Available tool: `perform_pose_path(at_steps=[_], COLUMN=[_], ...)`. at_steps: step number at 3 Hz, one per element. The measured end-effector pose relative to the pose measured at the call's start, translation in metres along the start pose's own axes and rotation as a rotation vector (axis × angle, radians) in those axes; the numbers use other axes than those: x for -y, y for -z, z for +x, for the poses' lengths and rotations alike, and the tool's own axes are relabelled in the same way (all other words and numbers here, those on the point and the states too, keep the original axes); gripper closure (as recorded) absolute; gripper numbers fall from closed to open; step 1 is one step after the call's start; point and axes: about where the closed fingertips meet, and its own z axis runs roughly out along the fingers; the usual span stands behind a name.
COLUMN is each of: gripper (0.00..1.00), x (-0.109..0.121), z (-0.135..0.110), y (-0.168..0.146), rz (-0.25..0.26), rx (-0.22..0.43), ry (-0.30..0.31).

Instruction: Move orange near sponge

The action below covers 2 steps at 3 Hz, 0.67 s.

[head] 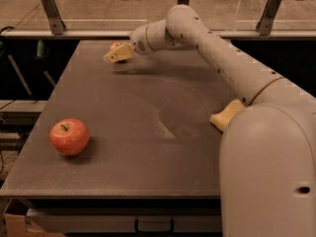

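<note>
The orange (pixel 115 46) lies at the far left of the dark table (pixel 148 107); only its top shows above my gripper. My gripper (pixel 112 57) is right at the orange, in front of it and covering most of it. The pale yellow sponge (pixel 225 117) lies at the right side of the table, partly hidden behind my arm's base. The orange and the sponge are far apart.
A red-pink apple (pixel 69 136) sits near the front left of the table. My arm (pixel 222 58) stretches from the lower right across the table to the far left. Metal posts (pixel 51 10) and a rail stand behind the table's far edge.
</note>
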Motion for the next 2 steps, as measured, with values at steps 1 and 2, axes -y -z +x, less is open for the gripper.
perform_pose_path(at_steps=[1,2], gripper=[0.4,0.64], x=[-0.0104,-0.0101], z=[0.0,0.003], y=[-0.0131,-0.0207], rz=[-0.019,-0.014], rx=[0.003,0.007], ry=[-0.014,-0.016])
